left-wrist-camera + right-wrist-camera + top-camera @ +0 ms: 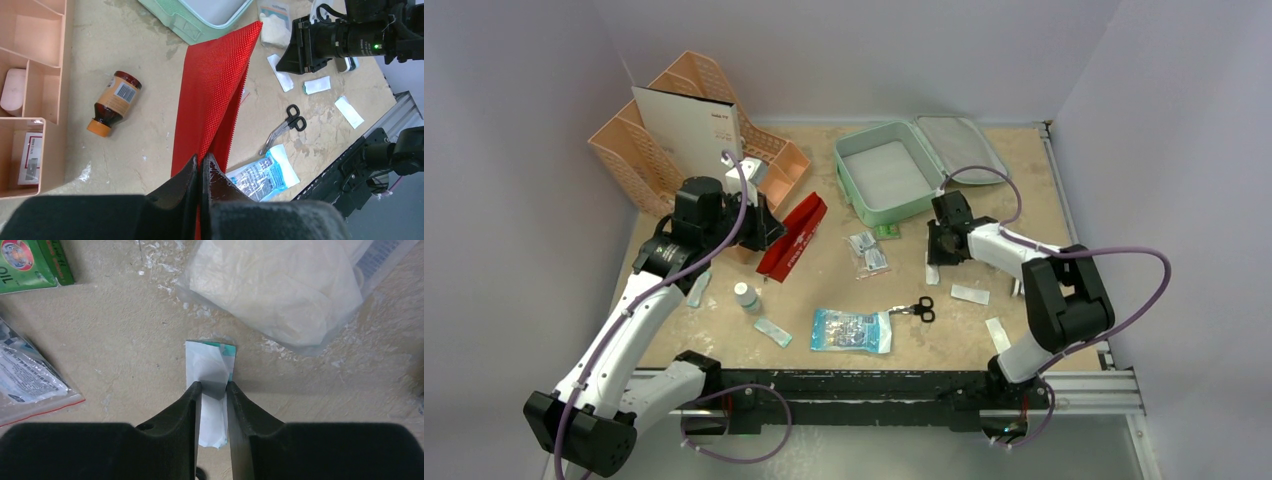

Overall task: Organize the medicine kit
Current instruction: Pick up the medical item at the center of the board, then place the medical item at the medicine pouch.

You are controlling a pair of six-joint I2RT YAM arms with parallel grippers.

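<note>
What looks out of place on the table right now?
The brown bottle with an orange cap lies tipped on its side beside the peach plastic organizer, outside the open mint-green zippered case.

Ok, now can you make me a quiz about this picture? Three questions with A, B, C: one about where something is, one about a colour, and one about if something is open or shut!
1. The medicine kit is: A) zipped shut B) open, lid laid back C) upside down.
2. The pouch in the left gripper is: A) red B) yellow C) blue.
3. The scissors lie: A) inside the medicine kit B) in a drawer C) on the table, beside the blue-and-white packet.

Answers:
1 B: its grey-lined lid lies back and the tray shows.
2 A: the left wrist view shows red fabric pinched in it.
3 C: the top view shows them on the table next to the packet.
</note>
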